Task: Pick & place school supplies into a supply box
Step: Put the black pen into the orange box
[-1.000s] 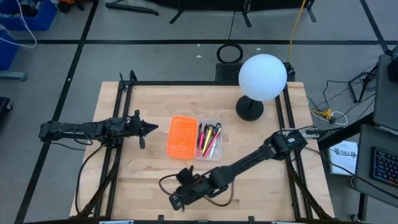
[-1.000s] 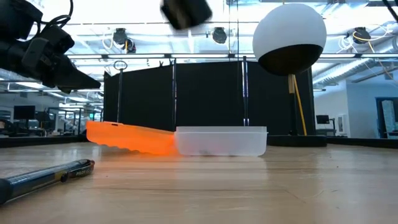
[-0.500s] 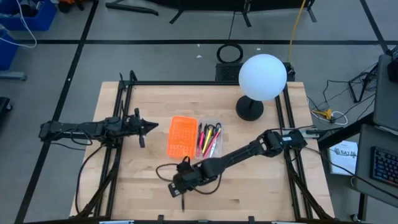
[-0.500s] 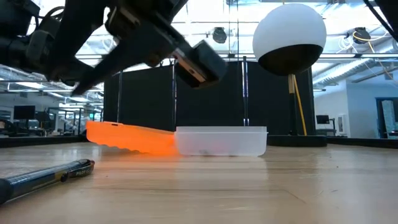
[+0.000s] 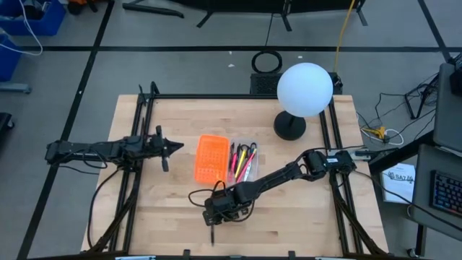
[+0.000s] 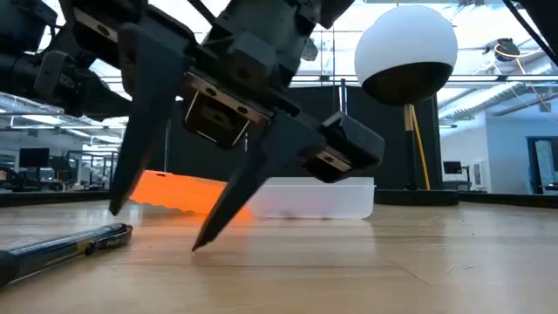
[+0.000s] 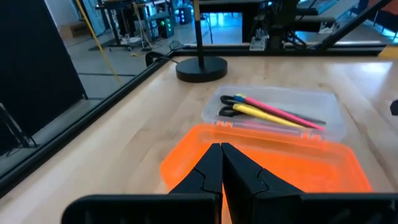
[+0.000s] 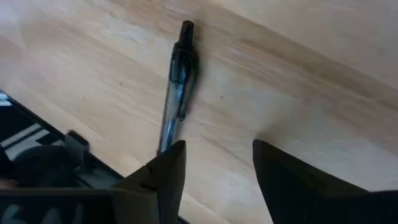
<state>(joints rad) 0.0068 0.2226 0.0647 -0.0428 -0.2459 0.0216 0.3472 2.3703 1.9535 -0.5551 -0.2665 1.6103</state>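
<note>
A clear-barrelled pen with black ends (image 8: 177, 81) lies flat on the wooden table near its front edge; it also shows in the high view (image 5: 212, 234) and the low view (image 6: 61, 249). My right gripper (image 8: 214, 158) is open, its fingers pointing down close over the table (image 6: 155, 228), just on the far side of the pen and touching nothing. The clear supply box (image 5: 243, 162) holds pink, yellow and black pens (image 7: 273, 112). My left gripper (image 7: 221, 168) is shut and empty, at the left of the orange perforated piece (image 5: 211, 159).
A white globe lamp on a black base (image 5: 303, 94) stands at the table's far right. Black frame rails (image 5: 137, 144) run along the table's left and right sides. Bare wood lies around the pen, with the table's front edge (image 5: 231, 254) close by.
My right gripper has come down from above toward the table by the pen, shifting a little to the right, and now stands low with its fingers spread. The pen has stayed where it was.
</note>
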